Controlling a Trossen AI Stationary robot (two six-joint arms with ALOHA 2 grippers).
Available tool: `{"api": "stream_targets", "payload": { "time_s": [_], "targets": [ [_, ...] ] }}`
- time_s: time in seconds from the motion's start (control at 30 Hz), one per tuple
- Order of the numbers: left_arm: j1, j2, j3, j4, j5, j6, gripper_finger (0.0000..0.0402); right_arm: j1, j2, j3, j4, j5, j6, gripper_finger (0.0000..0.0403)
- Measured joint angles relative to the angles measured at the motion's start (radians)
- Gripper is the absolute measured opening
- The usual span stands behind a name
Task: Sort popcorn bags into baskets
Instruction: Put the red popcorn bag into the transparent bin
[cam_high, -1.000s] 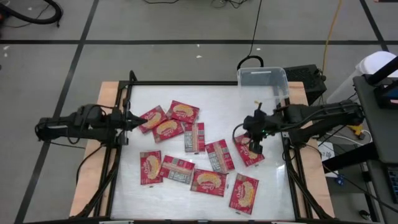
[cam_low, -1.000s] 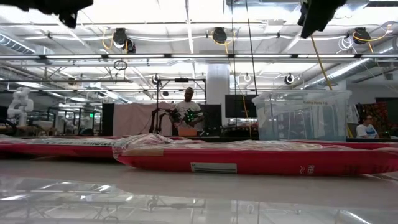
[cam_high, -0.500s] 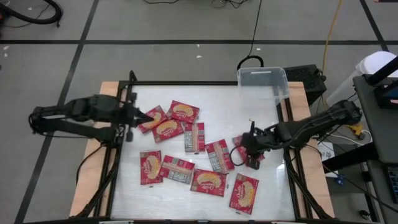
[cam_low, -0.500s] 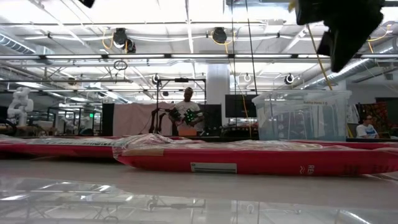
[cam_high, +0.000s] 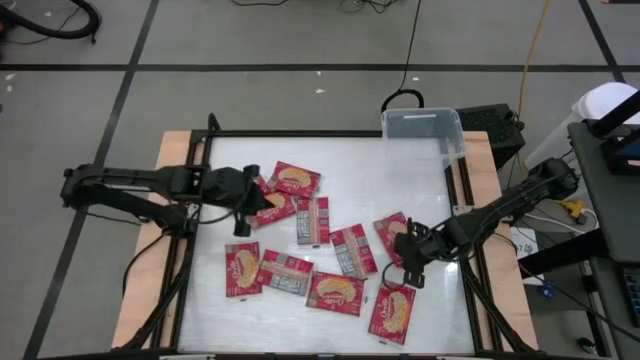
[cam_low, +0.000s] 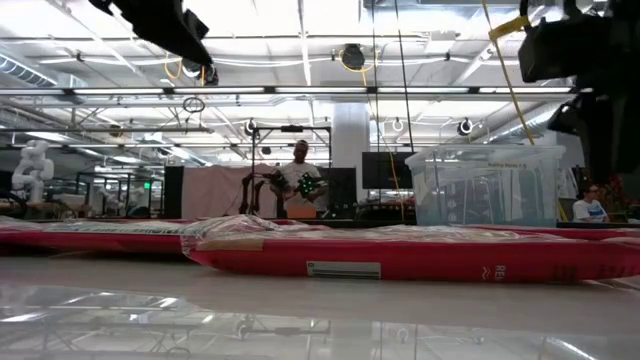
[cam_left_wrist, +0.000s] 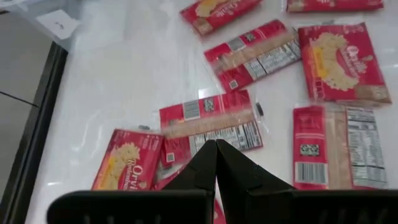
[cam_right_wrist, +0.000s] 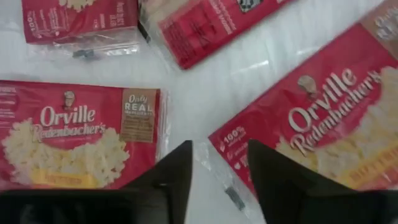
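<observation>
Currently the right pincer (cam_high: 404, 272) hangs low with fingers parted, over the near-right popcorn bags (cam_high: 392, 309). The left pincer (cam_high: 243, 212), fingers pressed together and holding nothing, sits above the far-left cluster of bags (cam_high: 271, 207). The clear basket (cam_high: 423, 135) stands at the surface's (cam_high: 360, 185) far-right corner.

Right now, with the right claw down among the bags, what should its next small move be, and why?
Probably lower the right claw a little and close it on the bag. Its jaws stand open with that bag's corner lying between them, and the bin looks empty, so a pickup seems due. The left claw is shut, off to the left.
</observation>
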Motion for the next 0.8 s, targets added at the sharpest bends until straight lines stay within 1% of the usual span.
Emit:
{"api": "stream_targets", "payload": {
  "time_s": [0.1, 0.2, 0.3, 0.4, 0.47, 0.57, 0.8],
  "targets": [
    [0.0, 0.042, 0.0, 0.034, 0.0, 0.028, 0.0015, 0.02, -0.001, -0.042, 0.06, 0.019, -0.065, 0.019],
    [0.0, 0.07, 0.0, 0.072, 0.0, 0.05, 0.0015, 0.038, -0.001, -0.089, 0.1, 0.026, -0.144, 0.0207],
    [0.0, 0.092, 0.0, 0.094, 0.0, 0.057, 0.0015, 0.053, -0.001, -0.138, 0.168, 0.042, -0.207, 0.0211],
    [0.0, 0.108, 0.0, 0.117, 0.0, 0.067, 0.0014, 0.062, 0.0, -0.189, 0.245, 0.074, -0.246, 0.0201],
    [0.0, 0.11, -0.001, 0.123, 0.001, 0.082, 0.0015, 0.067, 0.0, -0.216, 0.286, 0.09, -0.278, 0.0187],
    [0.0, 0.12, 0.0, 0.16, 0.0, 0.092, 0.0015, 0.07, 0.0, -0.244, 0.308, 0.123, -0.317, 0.015],
    [0.0, 0.12, -0.001, 0.187, 0.0, 0.093, 0.0015, 0.069, 0.005, -0.287, 0.382, 0.142, -0.353, 0.0028]
  ]
}}
